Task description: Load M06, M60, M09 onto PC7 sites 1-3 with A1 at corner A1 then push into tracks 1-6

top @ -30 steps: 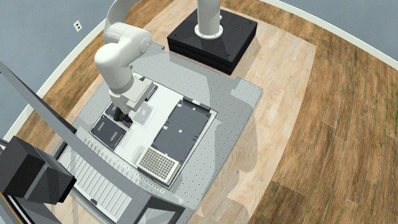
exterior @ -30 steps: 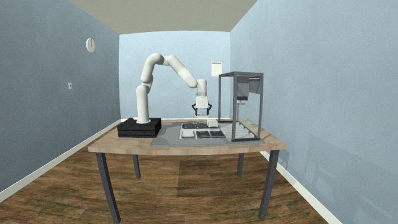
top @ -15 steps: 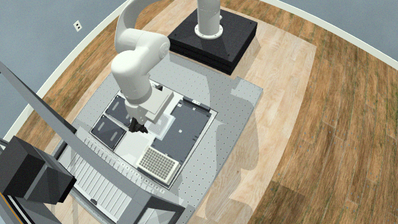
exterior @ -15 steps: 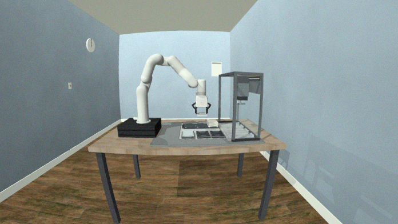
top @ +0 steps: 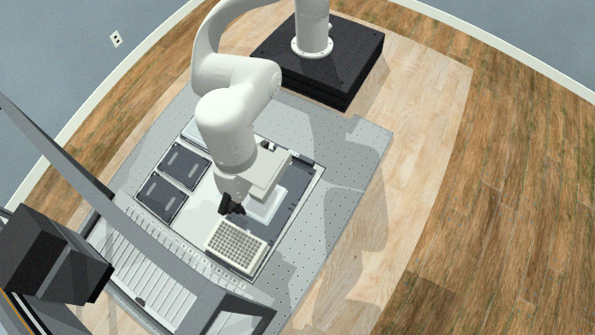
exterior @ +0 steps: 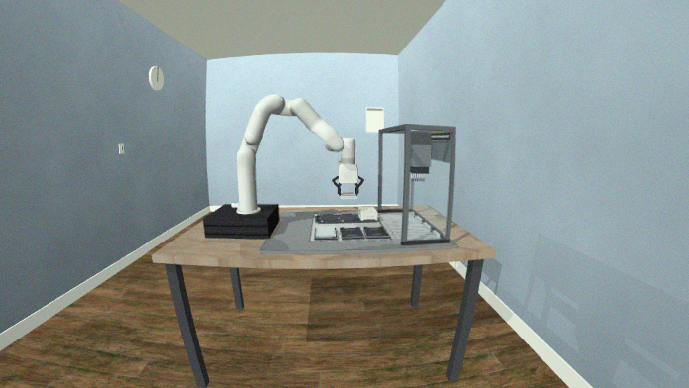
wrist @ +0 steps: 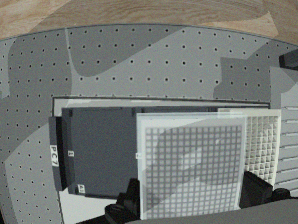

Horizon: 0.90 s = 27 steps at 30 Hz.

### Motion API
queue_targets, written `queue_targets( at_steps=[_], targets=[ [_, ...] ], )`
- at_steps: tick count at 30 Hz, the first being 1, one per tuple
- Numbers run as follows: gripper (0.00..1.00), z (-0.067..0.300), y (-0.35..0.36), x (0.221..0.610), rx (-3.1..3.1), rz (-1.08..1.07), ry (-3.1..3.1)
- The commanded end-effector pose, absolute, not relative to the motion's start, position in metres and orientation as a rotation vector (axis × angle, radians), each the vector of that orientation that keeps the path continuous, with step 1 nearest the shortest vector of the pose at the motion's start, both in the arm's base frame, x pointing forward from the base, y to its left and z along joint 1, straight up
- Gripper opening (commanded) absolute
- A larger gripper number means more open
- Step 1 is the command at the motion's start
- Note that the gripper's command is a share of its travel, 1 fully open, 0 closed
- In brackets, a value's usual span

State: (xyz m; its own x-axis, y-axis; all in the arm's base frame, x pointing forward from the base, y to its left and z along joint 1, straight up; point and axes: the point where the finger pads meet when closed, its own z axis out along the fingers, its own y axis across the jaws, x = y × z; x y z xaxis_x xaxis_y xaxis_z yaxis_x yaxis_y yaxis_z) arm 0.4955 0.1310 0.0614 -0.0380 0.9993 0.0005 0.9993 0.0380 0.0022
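Plate M60 point(top: 262, 207) point(exterior: 348, 196) point(wrist: 192, 165) in top view: up over middle of carrier PC7 point(top: 299, 179) point(exterior: 337, 218) point(wrist: 102, 150), w/ end effector point(top: 253, 179) point(exterior: 348, 192) point(wrist: 192, 193) pinching it by opposite sides, fingers wide. Block M09 point(top: 235, 245) point(exterior: 367, 214) point(wrist: 262, 145) is on the carrier's rail end, site 3; M06 point(top: 192, 130) point(exterior: 325, 233) waits on its nest, other two nests bare. PC7 is on the apron, not in the rails point(top: 150, 273) point(wrist: 293, 146) yet.

Exterior view: M60 hangs level, well above carrier, so there's room to sort x/y & yaw before going down. Do that high up, imo, then descend straight & slow.

Wrist view: M60 hides site 2 and overlaps M09's near edge from this angle (could be just parallax, so don't trust it alone). Handle point(wrist: 56, 155) and the A1 mark point(wrist: 81, 188) of site 1 show on the left; M60's small label can't be read, so chk A1 corner b4 lowering. Keep edges parallel to carrier, clear M09, let go only once flat inside locators, then open gently & lift straight up

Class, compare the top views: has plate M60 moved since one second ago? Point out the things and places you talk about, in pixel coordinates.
Yes: M60 point(top: 266, 205) point(exterior: 348, 196) point(wrist: 192, 167) has moved away from the two empty nests point(top: 185, 166) point(exterior: 351, 233), over the carrier point(top: 295, 179) point(exterior: 337, 218) point(wrist: 100, 150).
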Motion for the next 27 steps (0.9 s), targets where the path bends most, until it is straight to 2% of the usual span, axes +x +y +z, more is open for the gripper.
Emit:
queue_targets(
  at_steps=[1,18,27],
  targets=[
    [0.0,0.063,0.134,0.497,2.181,0.013,2.263],
    [0.0,0.063,0.134,0.497,2.181,0.013,2.263],
    [0.0,0.048,0.134,0.497,2.181,0.013,2.263]
  ],
)
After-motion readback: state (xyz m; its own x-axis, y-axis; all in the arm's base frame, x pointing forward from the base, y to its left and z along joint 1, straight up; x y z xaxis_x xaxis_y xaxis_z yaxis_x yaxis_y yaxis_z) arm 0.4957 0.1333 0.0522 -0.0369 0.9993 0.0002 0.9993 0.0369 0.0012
